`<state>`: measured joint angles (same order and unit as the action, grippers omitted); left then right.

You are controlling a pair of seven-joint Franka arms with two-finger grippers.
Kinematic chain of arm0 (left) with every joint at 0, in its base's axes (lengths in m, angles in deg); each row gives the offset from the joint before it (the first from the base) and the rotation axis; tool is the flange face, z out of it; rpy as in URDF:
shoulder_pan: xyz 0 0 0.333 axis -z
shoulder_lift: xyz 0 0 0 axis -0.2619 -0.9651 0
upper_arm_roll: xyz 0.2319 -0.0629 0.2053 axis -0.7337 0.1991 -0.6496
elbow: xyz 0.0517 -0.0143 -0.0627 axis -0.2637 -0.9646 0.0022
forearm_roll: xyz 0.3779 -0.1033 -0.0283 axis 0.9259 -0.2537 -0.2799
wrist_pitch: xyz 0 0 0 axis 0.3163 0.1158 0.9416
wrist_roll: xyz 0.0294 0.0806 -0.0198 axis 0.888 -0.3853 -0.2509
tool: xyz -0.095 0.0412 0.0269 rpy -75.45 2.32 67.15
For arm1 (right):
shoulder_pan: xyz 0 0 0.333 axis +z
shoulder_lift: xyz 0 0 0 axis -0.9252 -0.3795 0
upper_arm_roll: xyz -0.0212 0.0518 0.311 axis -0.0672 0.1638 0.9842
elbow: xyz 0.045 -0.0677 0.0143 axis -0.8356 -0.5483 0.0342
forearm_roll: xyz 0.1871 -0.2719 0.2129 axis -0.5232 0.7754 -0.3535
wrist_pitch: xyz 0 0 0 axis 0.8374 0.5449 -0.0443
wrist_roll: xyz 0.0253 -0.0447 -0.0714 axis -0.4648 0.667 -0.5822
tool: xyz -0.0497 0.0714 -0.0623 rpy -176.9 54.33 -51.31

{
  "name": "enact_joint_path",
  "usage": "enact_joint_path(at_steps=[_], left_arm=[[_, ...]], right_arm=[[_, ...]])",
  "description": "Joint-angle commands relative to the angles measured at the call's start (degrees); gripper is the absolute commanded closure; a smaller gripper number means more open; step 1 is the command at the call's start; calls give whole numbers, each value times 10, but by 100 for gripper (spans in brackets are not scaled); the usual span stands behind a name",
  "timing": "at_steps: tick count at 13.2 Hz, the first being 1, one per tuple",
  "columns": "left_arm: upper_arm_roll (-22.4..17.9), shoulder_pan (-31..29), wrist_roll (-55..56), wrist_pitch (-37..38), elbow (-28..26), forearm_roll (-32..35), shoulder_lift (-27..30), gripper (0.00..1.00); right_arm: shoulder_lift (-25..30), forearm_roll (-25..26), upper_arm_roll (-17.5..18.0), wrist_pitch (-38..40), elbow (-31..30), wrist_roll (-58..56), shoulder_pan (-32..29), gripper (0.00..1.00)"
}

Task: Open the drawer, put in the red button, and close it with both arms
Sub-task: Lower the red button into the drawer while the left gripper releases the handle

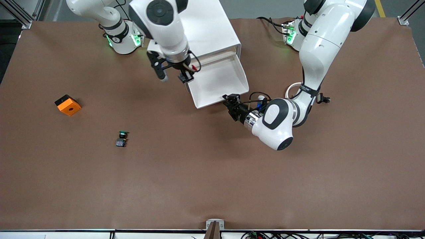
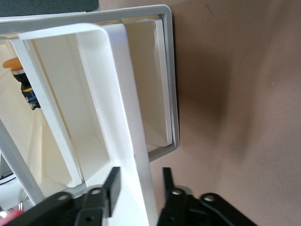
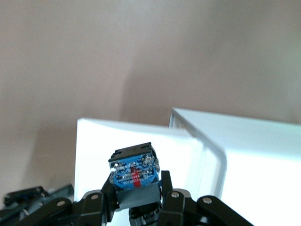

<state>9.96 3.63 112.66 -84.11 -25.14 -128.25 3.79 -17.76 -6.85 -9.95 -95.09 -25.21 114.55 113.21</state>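
Observation:
The white drawer [image 1: 229, 74] stands pulled out of its white cabinet [image 1: 212, 30]. My right gripper [image 1: 186, 77] hangs over the drawer's edge toward the right arm's end, shut on the red button [image 1: 191, 71]. In the right wrist view the button's blue base [image 3: 134, 170] sticks out between the fingers of the right gripper [image 3: 136, 193]. My left gripper [image 1: 229, 101] is at the drawer's front corner. Its fingers stand open astride the drawer's front wall [image 2: 122, 117], with a gap showing beside one finger of the left gripper [image 2: 141, 176]. The left wrist view shows another button, with an orange cap, in the drawer.
A switch with a green cap [image 1: 122, 137] lies on the brown table, nearer to the front camera than the drawer. An orange block [image 1: 67, 105] sits toward the right arm's end of the table.

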Motion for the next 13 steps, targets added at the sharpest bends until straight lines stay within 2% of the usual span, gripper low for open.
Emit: enact_joint_path(at_steps=[1,4,8,13], left_arm=[[2,-6,-2,7,31,4,6,0],[4,-15,-2,7,64,43,20,0],[4,-40,-24,7,95,131,47,0],[3,-78,-217,7,98,245,98,0]], right_arm=[[-45,0,-10,2,44,76,35,100],[-102,16,-11,-2,97,163,60,100],[-193,48,-11,-5,176,243,83,100],[-235,60,-11,-27,209,310,103,100]])
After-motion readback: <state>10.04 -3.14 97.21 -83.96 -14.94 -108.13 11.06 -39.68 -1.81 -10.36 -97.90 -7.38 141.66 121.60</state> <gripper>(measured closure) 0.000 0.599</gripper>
